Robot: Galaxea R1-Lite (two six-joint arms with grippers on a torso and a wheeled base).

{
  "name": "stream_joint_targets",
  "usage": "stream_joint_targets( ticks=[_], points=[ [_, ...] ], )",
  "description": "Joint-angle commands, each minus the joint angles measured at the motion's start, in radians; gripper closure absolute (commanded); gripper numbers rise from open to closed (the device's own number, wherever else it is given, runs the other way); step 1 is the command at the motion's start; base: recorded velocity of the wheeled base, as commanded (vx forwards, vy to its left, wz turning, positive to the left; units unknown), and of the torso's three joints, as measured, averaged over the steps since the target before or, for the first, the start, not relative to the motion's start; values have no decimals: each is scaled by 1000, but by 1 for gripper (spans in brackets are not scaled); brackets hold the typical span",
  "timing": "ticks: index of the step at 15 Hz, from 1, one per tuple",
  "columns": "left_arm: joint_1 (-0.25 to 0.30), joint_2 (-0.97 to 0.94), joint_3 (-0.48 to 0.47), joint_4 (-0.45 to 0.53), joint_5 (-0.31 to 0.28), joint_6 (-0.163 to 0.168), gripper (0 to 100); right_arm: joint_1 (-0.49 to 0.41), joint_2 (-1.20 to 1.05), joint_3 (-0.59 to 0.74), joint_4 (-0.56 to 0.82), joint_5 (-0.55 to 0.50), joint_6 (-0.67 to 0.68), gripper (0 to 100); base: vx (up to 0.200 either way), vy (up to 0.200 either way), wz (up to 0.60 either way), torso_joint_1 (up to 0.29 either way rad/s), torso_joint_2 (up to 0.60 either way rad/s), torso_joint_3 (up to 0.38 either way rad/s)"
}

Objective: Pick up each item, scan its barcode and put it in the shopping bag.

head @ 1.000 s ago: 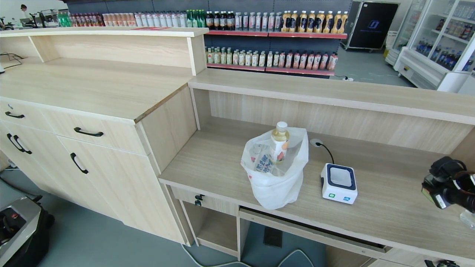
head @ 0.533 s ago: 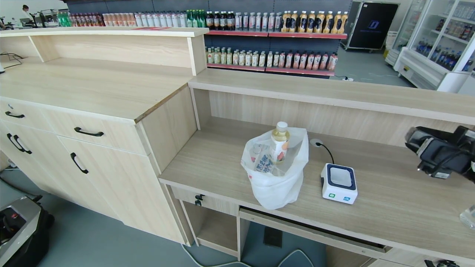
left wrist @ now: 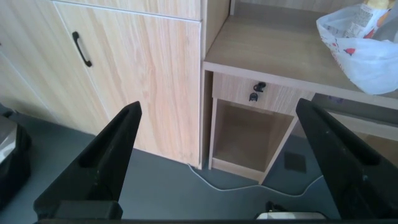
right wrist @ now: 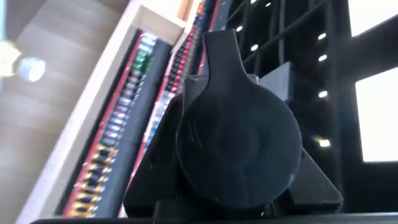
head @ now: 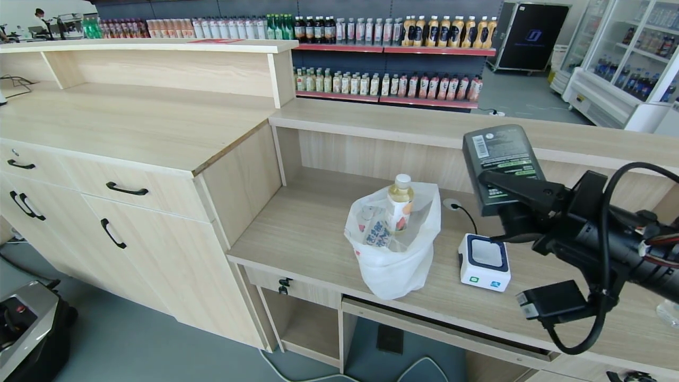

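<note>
Head view showed the right tool [head: 496, 208] clamped low on a dark flat rectangular pack [head: 498, 154], held over the white box scanner [head: 484, 261] near the table's [head: 318, 228] front edge. The pack looked stiff, light and slick, its barcode end free. The left tool [left wrist: 217, 106] gaped.

The pack [head: 501, 164] is black with a white barcode patch and green bands; the right gripper [head: 498, 207] on it is black too. The bag [head: 395, 270] is milky white with red and blue print, the bottle [head: 399, 207] pale yellow under a white cap. At the bag's three o'clock, the scanner [head: 484, 261] is white, dark-framed. The counter [head: 307, 228] is pale wood grain.
</note>
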Motion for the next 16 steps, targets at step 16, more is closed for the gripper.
stream_joint_targets(
  ticks=[16],
  points=[
    [0, 0, 0, 0, 0, 0, 0, 488, 16, 8, -77, 92, -156, 100, 0, 0, 0, 0, 0, 0]
  ],
)
